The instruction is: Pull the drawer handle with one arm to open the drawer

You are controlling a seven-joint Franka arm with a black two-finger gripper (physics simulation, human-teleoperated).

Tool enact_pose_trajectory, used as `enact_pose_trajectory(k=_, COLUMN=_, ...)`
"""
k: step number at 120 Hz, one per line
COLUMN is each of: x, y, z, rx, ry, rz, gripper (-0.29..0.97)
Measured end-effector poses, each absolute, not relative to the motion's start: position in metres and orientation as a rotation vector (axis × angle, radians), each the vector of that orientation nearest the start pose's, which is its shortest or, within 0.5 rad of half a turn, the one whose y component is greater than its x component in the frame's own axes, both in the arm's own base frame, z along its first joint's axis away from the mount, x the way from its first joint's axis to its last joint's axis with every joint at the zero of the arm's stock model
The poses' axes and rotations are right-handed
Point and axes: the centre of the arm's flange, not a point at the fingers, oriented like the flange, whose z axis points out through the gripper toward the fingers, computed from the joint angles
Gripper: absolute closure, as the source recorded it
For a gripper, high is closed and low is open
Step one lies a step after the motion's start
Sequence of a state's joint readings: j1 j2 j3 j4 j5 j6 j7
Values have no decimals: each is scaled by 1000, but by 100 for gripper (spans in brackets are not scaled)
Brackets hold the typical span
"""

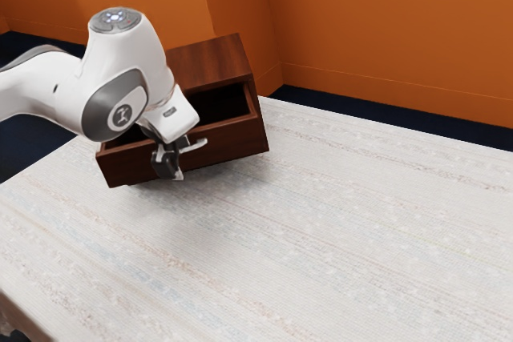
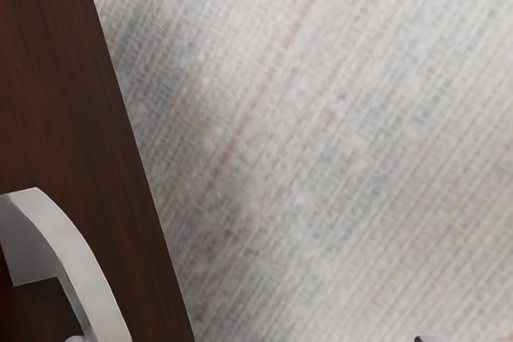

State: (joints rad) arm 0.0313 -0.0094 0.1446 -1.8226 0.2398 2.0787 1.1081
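One wooden drawer (image 1: 228, 135) stands partly out of cabinet (image 1: 210, 60); my gripper (image 1: 168, 166) at silver handle (image 1: 193, 144); clamped or apart, cannot tell.

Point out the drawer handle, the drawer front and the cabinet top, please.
drawer handle (image 2: 48, 239): wrist view, on the middle of the curved grey bar.
drawer front (image 1: 232, 138): exterior view, on bare wood at the exterior view's right of the handle.
cabinet top (image 1: 210, 60): exterior view, middle of the top face.
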Motion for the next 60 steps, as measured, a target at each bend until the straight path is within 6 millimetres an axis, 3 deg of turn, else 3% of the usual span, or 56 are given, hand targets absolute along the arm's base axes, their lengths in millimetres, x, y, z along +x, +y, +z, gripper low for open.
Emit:
enact_pose_trajectory(k=23, x=543, y=85, z=563, rx=-2423, ry=1406, rz=-145, gripper=26)
enact_pose_trajectory(k=25, x=539, y=82, z=570, rx=-2416, ry=1404, rz=-162, gripper=32)
enact_pose_trajectory(k=28, x=530, y=78, z=586, rx=-2403, ry=1398, rz=-199, gripper=28)
enact_pose_trajectory(k=39, x=486, y=74, z=671, rx=-2361, ry=1329, rz=-360, gripper=17)
enact_pose_trajectory(k=48, x=508, y=67, z=732, rx=-2392, ry=1283, rz=-417, gripper=11)
enact_pose_trajectory(k=60, x=513, y=30, z=752, rx=-2481, ry=1312, rz=-413, gripper=7)
